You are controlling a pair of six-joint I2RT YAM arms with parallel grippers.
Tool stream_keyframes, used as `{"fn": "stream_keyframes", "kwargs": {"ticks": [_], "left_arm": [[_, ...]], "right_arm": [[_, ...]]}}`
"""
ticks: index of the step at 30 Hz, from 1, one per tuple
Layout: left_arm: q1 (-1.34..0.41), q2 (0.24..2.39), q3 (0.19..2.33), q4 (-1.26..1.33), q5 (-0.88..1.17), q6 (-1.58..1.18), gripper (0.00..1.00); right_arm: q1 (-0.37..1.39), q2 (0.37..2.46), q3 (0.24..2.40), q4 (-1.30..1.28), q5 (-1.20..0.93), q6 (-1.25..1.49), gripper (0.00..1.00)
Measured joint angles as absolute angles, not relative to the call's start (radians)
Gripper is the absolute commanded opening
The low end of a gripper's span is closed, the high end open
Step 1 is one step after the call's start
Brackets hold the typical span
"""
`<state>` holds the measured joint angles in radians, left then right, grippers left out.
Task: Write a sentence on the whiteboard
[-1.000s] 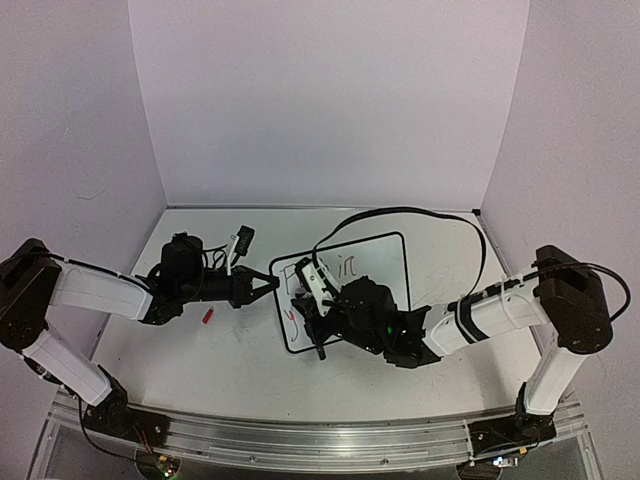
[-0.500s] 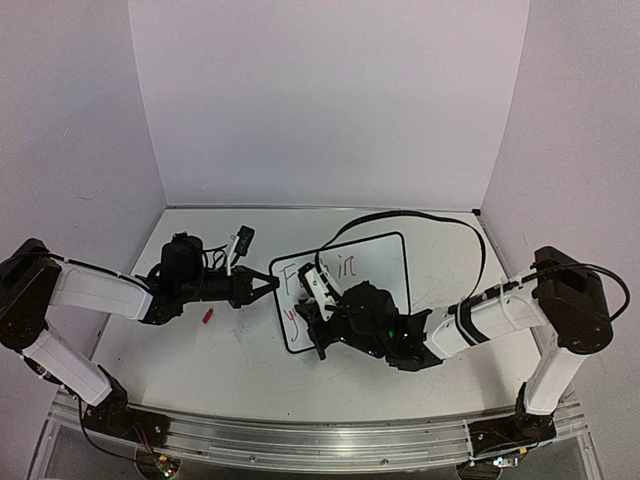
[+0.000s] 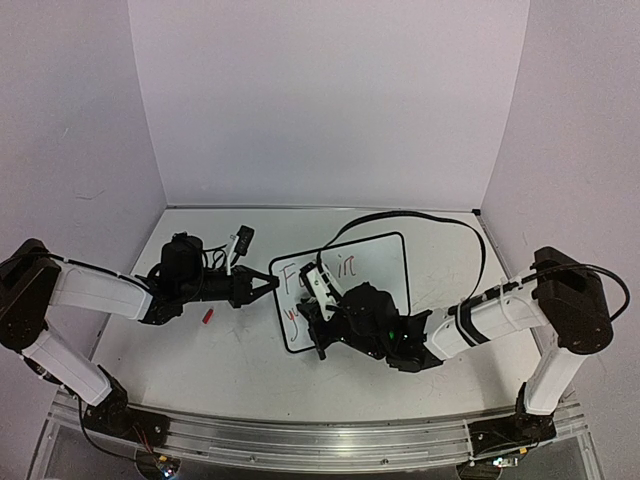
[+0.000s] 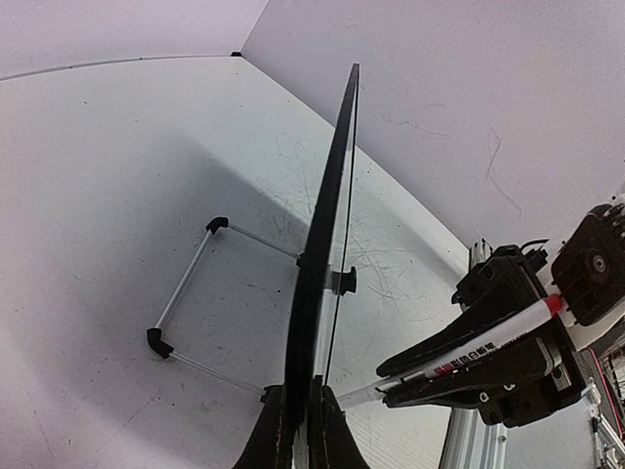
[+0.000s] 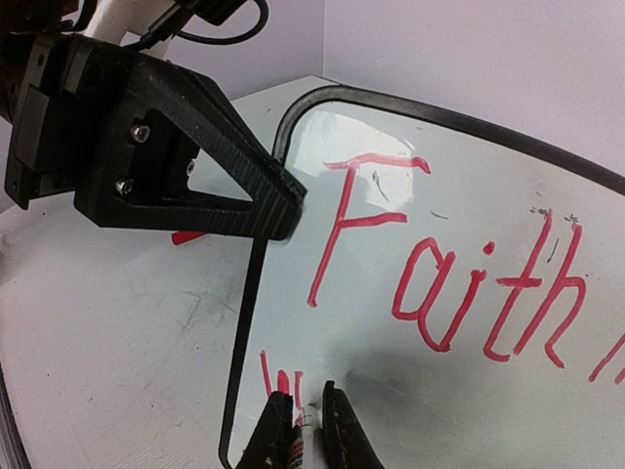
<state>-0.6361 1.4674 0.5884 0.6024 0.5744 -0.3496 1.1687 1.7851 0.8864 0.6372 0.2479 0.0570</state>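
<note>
The whiteboard [image 3: 375, 262] stands tilted on the table, with "Faith in" in red across its top line [image 5: 439, 283]. My left gripper [image 3: 268, 284] is shut on the board's left edge, which shows edge-on between its jaws [image 4: 305, 415]. My right gripper [image 3: 313, 318] is shut on a red marker [image 4: 469, 354], whose tip touches the board's lower left. A few short red strokes [image 5: 278, 376] lie just above that tip [image 5: 305, 435]. The left gripper's black fingers [image 5: 215, 186] show at the board's upper left corner in the right wrist view.
A small red cap [image 3: 208, 316] lies on the table left of the board. The board's wire stand [image 4: 186, 293] rests on the tabletop behind it. A black cable [image 3: 430, 215] arcs over the board's far side. A small black and white camera is mounted on the left arm.
My right gripper has shifted slightly to the right along the board's lower left with the marker. The left arm and the board have not moved.
</note>
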Motion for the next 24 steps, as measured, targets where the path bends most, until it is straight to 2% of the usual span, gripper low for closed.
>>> {"fn": "stream_keyframes", "kwargs": {"ticks": [24], "left_arm": [[-0.636, 1.465, 0.588, 0.601, 0.572, -0.348, 0.00]], "right_arm": [[1.168, 1.785, 0.899, 0.654, 0.261, 0.048, 0.00]]}}
